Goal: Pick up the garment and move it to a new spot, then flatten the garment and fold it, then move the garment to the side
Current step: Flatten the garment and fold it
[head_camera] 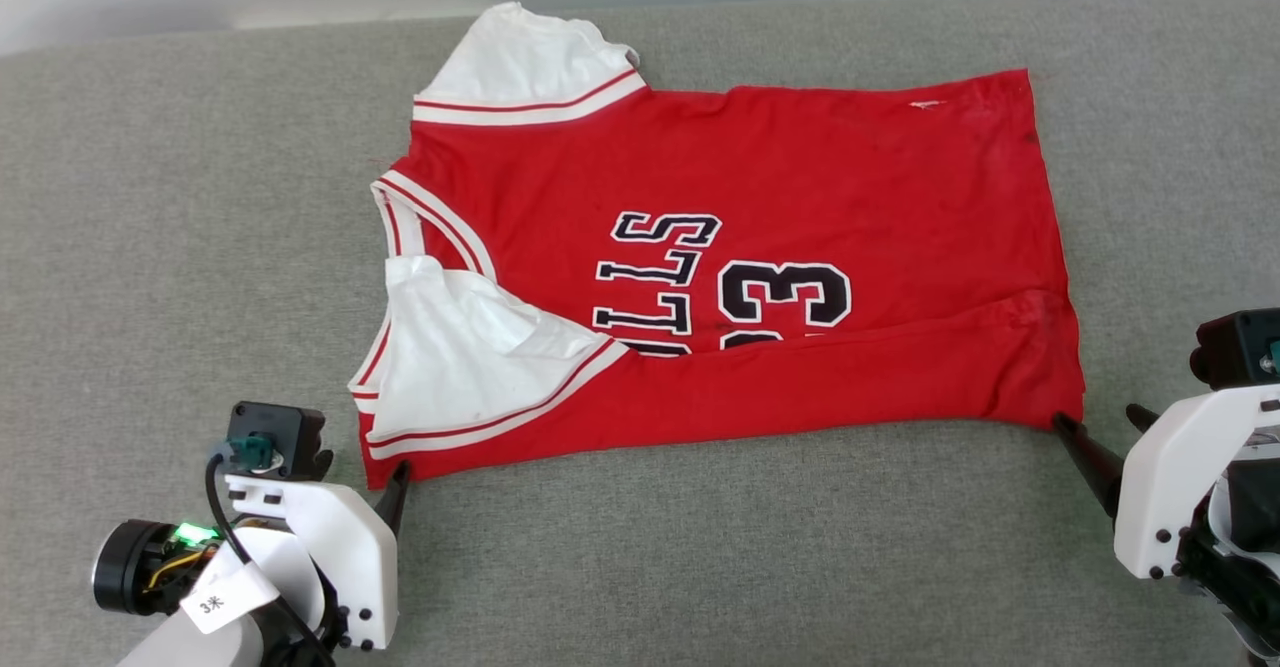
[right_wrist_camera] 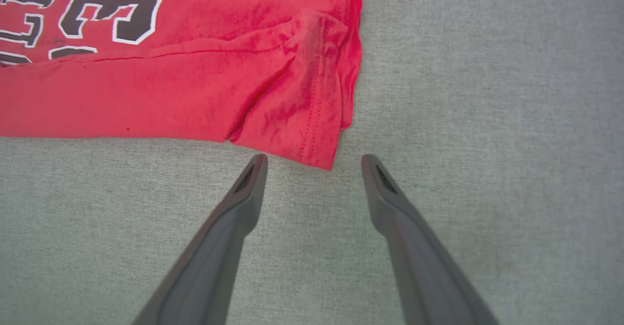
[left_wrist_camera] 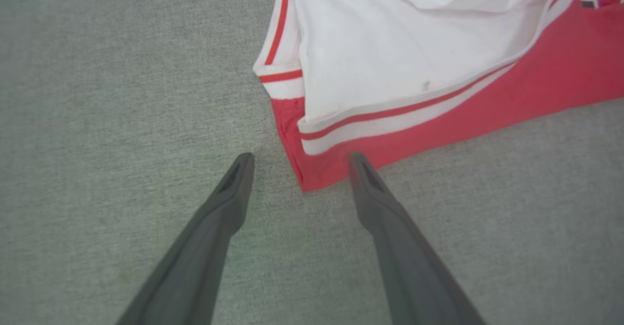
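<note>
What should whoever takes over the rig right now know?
Jersey: spread on the grey surface, lettering up.
Left gripper: open, at the near sleeve-end corner, gripping nothing.
Right gripper: open, just short of the near hem corner, gripping nothing.
Done: flattened; near long edge folded over part of the lettering.
Left: the other folds, then move it to the side.

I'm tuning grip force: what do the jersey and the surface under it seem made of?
The jersey: soft matte knit, perhaps cotton or polyester; it creases and shows a stitched hem. The surface: grey matte woven cloth, judging by its flecked weave.
</note>
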